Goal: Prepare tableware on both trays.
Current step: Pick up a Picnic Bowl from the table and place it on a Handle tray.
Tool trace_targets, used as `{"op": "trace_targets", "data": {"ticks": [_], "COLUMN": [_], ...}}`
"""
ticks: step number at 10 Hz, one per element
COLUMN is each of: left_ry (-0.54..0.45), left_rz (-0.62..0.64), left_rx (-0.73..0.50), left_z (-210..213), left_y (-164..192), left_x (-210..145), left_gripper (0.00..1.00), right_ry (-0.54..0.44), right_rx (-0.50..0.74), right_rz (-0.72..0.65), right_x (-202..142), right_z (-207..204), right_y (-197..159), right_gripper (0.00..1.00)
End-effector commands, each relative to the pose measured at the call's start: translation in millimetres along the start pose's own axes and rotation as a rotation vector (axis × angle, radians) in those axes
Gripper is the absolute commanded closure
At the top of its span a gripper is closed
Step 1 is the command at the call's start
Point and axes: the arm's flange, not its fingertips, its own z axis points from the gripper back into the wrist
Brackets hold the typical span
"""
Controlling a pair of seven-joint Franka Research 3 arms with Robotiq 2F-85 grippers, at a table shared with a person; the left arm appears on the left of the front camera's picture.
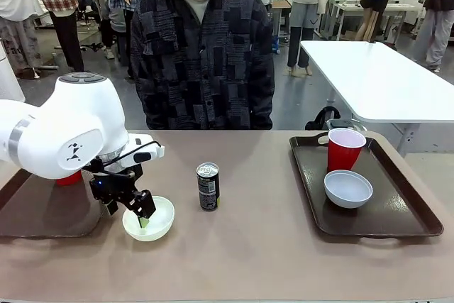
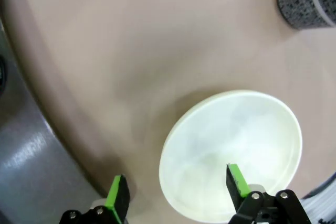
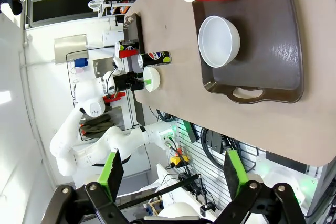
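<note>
fingers of the left gripper are noted spread open astride the rim of the white bowl, one inside, one outside, the bowl being set on bare table beside the left tray, judged nearer this arm.
</note>
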Motion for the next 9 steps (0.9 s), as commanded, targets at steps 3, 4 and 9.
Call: {"op": "trace_targets", "data": {"ticks": [3,4,9], "left_ry": [-0.050,-0.044,-0.065], "left_rz": [0.019,0.032,0.034], "left_rx": [0.034,0.033,0.012], "left_z": [-9,-9,13], "left_y": [2,3,6], "left_x": [-5,-3,-2], "left_gripper": [0.57,1.00,1.00], "right_ry": [0.003,0.003,0.003], "right_rx": [0.007,0.007,0.007], "right_rz": [0.007,0.007,0.007], "right_x": [-1,-1,-1], "right_z": [0,0,0], "right_y": [1,1,1], "right_gripper": [0.00,0.00,0.00]}}
